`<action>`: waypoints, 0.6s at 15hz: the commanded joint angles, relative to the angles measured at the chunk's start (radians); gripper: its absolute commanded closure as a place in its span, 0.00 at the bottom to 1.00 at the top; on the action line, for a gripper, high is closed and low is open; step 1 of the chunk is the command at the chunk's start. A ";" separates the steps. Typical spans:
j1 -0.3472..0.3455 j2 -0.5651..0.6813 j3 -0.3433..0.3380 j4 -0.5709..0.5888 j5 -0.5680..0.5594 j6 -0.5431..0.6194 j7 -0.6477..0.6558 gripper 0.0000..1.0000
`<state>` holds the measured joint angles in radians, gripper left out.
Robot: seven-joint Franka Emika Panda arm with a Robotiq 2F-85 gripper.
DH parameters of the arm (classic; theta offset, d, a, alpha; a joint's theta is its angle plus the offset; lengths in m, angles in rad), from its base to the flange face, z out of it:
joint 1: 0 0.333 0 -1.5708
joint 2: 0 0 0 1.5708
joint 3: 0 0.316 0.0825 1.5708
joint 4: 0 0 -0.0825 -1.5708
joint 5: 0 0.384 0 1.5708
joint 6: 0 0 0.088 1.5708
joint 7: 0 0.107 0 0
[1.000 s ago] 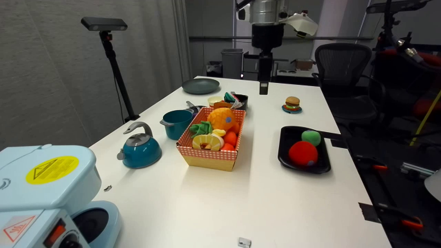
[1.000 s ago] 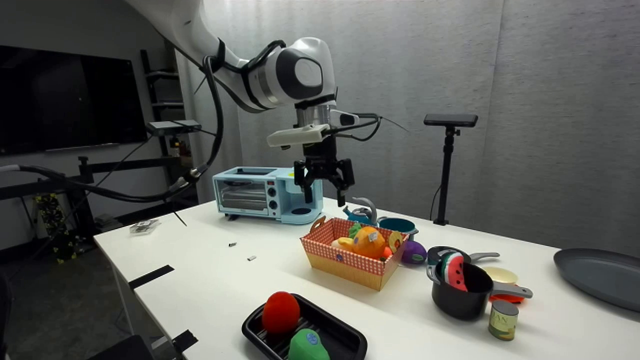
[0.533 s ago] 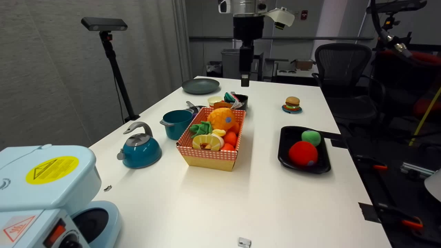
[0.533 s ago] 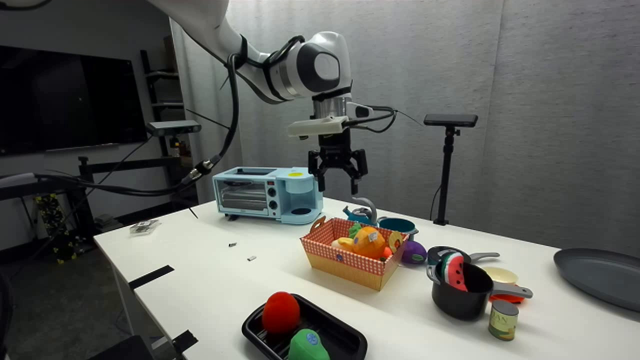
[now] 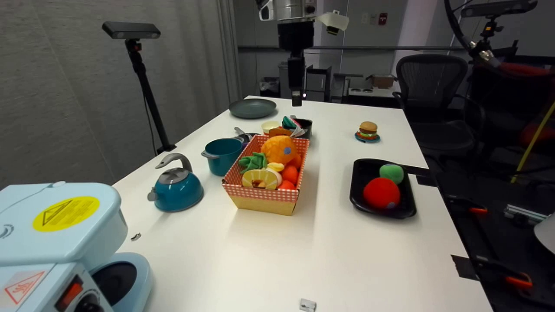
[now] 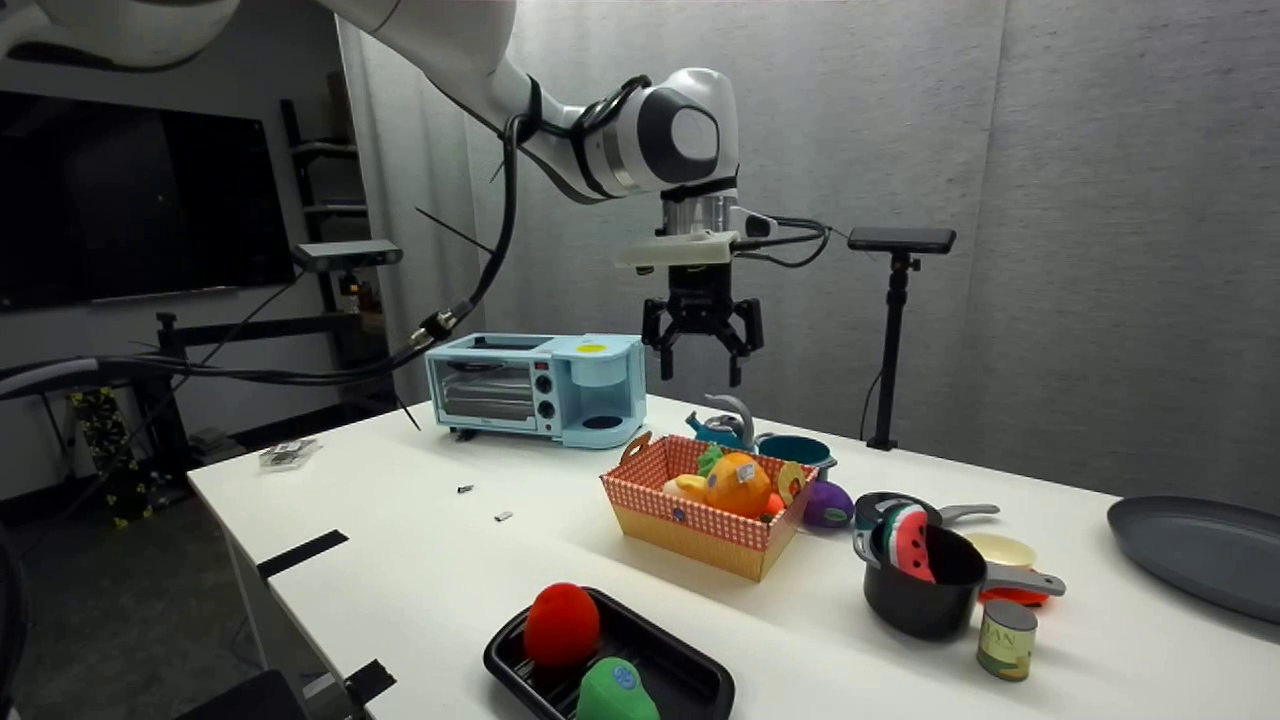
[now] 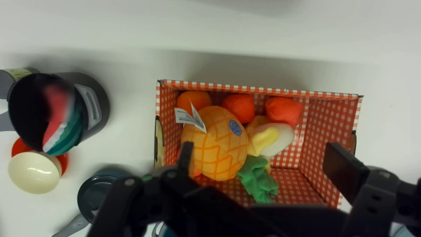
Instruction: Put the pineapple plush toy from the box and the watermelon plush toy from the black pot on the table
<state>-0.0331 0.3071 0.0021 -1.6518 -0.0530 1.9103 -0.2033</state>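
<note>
The pineapple plush toy (image 5: 278,150) (image 6: 738,487) (image 7: 217,148), orange-yellow with green leaves, lies among other plush toys in the red-and-white checked box (image 5: 264,206) (image 6: 690,533) (image 7: 329,115). The watermelon plush toy (image 6: 908,545) (image 7: 65,131), a red slice with green rind, leans inside the round black pot (image 6: 912,602) (image 7: 98,108) with the grey handle; its lower part is hidden there. Both stand on the white table (image 5: 338,260) (image 6: 420,545). My gripper (image 6: 700,372) (image 7: 262,156) is open and empty, high above the box. In the wrist view the pineapple shows near the left finger.
A black tray (image 5: 357,190) holds a red and a green toy. A teal kettle (image 5: 177,190), teal saucepan (image 5: 223,158), can (image 6: 1007,640), cream bowl (image 7: 34,172) and dark plate (image 6: 1200,555) stand around the box and pot. A burger toy (image 5: 367,130) and a blue toaster oven (image 6: 535,390) are farther off.
My gripper has moved to the left in an exterior view, and to the right and slightly up in an exterior view. Its jaws stay open. The toys and containers have not moved.
</note>
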 commanded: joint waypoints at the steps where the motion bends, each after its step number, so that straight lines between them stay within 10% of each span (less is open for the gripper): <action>1: -0.012 0.063 -0.004 0.103 0.002 -0.061 -0.028 0.00; 9: -0.011 0.077 0.000 0.093 -0.001 -0.043 -0.014 0.00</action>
<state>-0.0435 0.3832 0.0012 -1.5616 -0.0541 1.8707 -0.2170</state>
